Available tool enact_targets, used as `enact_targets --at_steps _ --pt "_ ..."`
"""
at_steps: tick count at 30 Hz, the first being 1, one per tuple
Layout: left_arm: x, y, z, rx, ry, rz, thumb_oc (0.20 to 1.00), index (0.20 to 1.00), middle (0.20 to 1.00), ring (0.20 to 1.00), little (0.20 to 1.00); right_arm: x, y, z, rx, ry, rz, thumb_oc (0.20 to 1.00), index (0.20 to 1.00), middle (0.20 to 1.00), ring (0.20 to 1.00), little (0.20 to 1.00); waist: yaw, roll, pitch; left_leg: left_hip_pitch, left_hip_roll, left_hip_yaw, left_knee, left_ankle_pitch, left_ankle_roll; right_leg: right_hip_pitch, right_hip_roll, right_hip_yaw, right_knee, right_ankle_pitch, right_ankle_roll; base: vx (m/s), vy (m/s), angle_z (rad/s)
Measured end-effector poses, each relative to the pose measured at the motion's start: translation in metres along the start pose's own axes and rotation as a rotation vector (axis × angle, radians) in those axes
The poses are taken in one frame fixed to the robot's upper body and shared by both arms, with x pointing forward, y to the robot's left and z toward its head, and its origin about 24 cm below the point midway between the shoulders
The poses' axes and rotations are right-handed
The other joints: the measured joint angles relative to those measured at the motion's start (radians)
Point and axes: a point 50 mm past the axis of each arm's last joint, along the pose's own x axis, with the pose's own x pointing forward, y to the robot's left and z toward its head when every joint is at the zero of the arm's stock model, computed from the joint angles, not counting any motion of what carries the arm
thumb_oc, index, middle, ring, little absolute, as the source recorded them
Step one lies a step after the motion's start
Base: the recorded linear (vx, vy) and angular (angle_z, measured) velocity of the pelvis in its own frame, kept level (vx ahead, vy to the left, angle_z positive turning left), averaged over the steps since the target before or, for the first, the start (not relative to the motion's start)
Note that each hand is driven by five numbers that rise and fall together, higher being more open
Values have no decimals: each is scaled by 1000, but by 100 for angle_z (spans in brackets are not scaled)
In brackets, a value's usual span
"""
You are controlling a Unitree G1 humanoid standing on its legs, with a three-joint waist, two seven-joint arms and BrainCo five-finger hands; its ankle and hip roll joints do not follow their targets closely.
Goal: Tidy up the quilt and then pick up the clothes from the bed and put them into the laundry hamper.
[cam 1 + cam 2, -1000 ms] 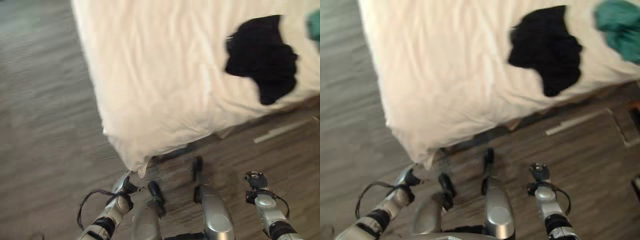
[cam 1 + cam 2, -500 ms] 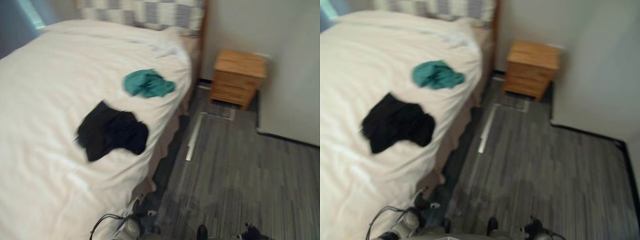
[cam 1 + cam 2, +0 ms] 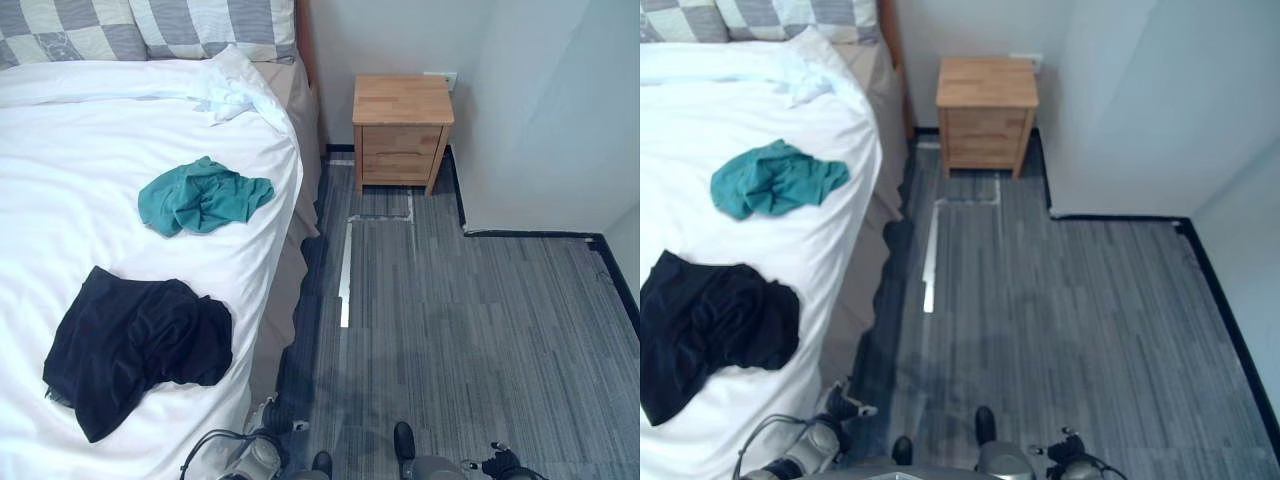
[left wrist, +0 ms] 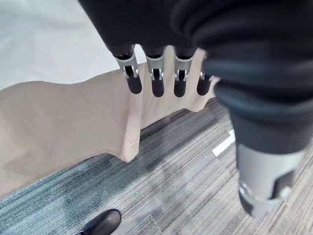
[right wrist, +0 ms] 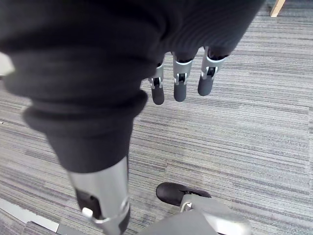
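A white quilt [image 3: 80, 130] covers the bed at the left, lying mostly flat, with a crumpled white fold [image 3: 235, 92] near the pillows. On it lie a teal garment [image 3: 200, 196] and, nearer to me, a black garment [image 3: 130, 345]. My left hand [image 4: 155, 81] hangs low by the bed's beige skirt [image 4: 63, 122], fingers straight and holding nothing; it also appears at the bottom edge in the right eye view [image 3: 830, 420]. My right hand [image 5: 180, 84] hangs over the grey floor, fingers straight and empty.
Checked and striped pillows [image 3: 210, 25] lie at the head of the bed. A wooden nightstand [image 3: 402, 125] stands against the far wall, next to a white wall corner [image 3: 540, 120] jutting out on the right. A pale strip [image 3: 345, 275] lies on the grey plank floor beside the bed.
The camera has swung from the bed's foot corner to look along its side toward the head, so the whole picture shifted. Both hands still hang low and empty; the garments lie as before.
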Motion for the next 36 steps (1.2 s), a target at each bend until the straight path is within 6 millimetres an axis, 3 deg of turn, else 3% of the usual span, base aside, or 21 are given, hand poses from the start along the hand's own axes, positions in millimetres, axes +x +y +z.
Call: enact_targets --at_steps 3,8,10,11,12,14,15,16,18,19,20,21,23,25,27,28,29,31,33,34,36 --pt "-4 10 -27 -232 112 36 1000 1000 1000 1000 1000 -2 5 -12 170 74 12 1000 1000 1000 1000 1000 -1 -11 -2 -1 29 102 0 -23 -24 -2 -57 -297 -3 -7 4 103 -25 -28" --pt "-12 4 -52 -238 198 16 1000 1000 1000 1000 1000 -9 7 -41 169 162 26 1000 1000 1000 1000 1000 -26 -11 3 -15 58 142 35 -29 -38 -26 -20 -277 -4 -7 -5 130 -114 -24" --pt "-9 9 -48 -260 191 34 1000 1000 1000 1000 1000 -7 8 -37 167 156 40 1000 1000 1000 1000 1000 -20 -42 16 -109 53 150 248 -77 -104 -20 -25 -267 -3 -27 -25 96 -183 -17" --pt "-8 8 -43 -306 187 38 1000 1000 1000 1000 1000 -4 6 -26 165 129 39 1000 1000 1000 1000 1000 -2 -56 26 -256 50 131 550 -77 -118 -15 -25 -257 10 -46 -63 215 -217 -43" --pt "-5 18 -39 -324 168 69 1000 1000 1000 1000 1000 -2 2 -20 158 109 29 1000 1000 1000 1000 1000 12 -56 45 -393 69 65 846 35 -146 9 -20 -241 20 -59 -83 273 -141 -32" --pt "-3 21 -35 -322 149 78 1000 1000 1000 1000 1000 2 -3 -1 132 46 23 1000 1000 1000 1000 1000 41 -66 59 -536 24 57 1013 41 -108 46 -34 -234 8 -84 -118 545 -13 -16" --pt "2 28 -19 -293 82 87 1000 1000 1000 1000 1000 7 -12 26 82 7 12 1000 1000 1000 1000 1000 87 -78 93 -585 -30 109 906 -9 -87 35 -50 -188 2 -67 -73 854 139 -59" --pt "2 26 -16 -286 75 77 1000 1000 1000 1000 1000 11 -20 55 65 -63 -4 1000 1000 1000 1000 1000 89 -59 111 -567 -57 163 608 -31 -68 38 -49 -164 -1 -83 -51 784 104 -95" --pt "0 13 -23 -299 124 48 1000 1000 1000 1000 1000 11 -27 74 49 -127 -22 1000 1000 1000 1000 1000 108 6 105 -464 -20 326 27 46 -63 91 13 -192 -4 -132 -59 695 74 -37" --pt "-1 14 -27 -302 148 50 1000 1000 1000 1000 1000 11 -23 64 51 -107 -12 1000 1000 1000 1000 1000 114 13 106 -459 19 401 -9 55 -52 153 48 -205 -5 -178 -61 788 67 -1" --pt "-4 12 -39 -288 185 47 1000 1000 1000 1000 1000 9 -15 47 48 -70 6 1000 1000 1000 1000 1000 138 -21 89 -447 24 392 5 78 -22 205 41 -200 -5 -216 -55 703 74 4" --pt "-11 11 -59 -303 256 52 1000 1000 1000 1000 1000 4 1 14 48 7 41 1000 1000 1000 1000 1000 139 -97 44 -461 -11 381 171 65 15 251 0 -219 17 -258 -30 667 120 -7" --pt "-20 -2 -75 -281 316 22 1000 1000 1000 1000 1000 -2 8 -16 32 95 58 1000 1000 1000 1000 1000 125 -104 5 -402 -13 346 193 115 105 169 -20 -254 303 -302 12 447 117 4" --pt "-19 4 -77 -260 323 33 1000 1000 1000 1000 1000 -7 12 -34 27 151 68 1000 1000 1000 1000 1000 97 -98 7 -322 -23 336 110 115 121 13 -63 -253 663 -193 97 449 66 4" --pt "-13 19 -68 -240 286 62 1000 1000 1000 1000 1000 -9 10 -42 32 159 64 1000 1000 1000 1000 1000 40 -74 22 -188 -43 279 55 87 126 -170 -120 -231 1015 -173 99 577 -103 58" --pt "-9 23 -59 -234 246 72 1000 1000 1000 1000 1000 -9 10 -41 28 155 65 1000 1000 1000 1000 1000 34 -59 21 -162 -45 232 51 50 110 -218 -119 -227 994 -224 88 744 -248 70" --pt "-5 26 -49 -224 205 78 1000 1000 1000 1000 1000 -8 10 -38 24 145 64 1000 1000 1000 1000 1000 17 -33 27 -132 -34 207 33 37 116 -242 -103 -241 873 -260 26 611 -322 92" --pt "6 43 -19 -229 116 122 1000 1000 1000 1000 1000 -5 15 -19 12 71 82 1000 1000 1000 1000 1000 -4 -15 29 -93 -54 104 10 10 77 -281 -74 -208 436 -256 26 640 -348 156" --pt "10 51 -3 -237 65 143 1000 1000 1000 1000 1000 -2 11 -5 16 33 72 1000 1000 1000 1000 1000 -16 -24 33 -54 -76 10 2 -16 69 -277 -72 -154 125 -169 47 498 -288 170" --pt "10 50 -7 -242 82 144 1000 1000 1000 1000 1000 0 7 1 13 15 64 1000 1000 1000 1000 1000 -24 -39 36 -18 -65 -45 1 -65 53 -268 -57 -33 -11 -98 61 359 -269 134" --pt "4 48 -27 -235 134 145 1000 1000 1000 1000 1000 -1 10 3 19 2 73 1000 1000 1000 1000 1000 -25 -73 22 48 -64 -72 2 -105 39 -265 -72 -11 26 -36 47 360 -277 141"
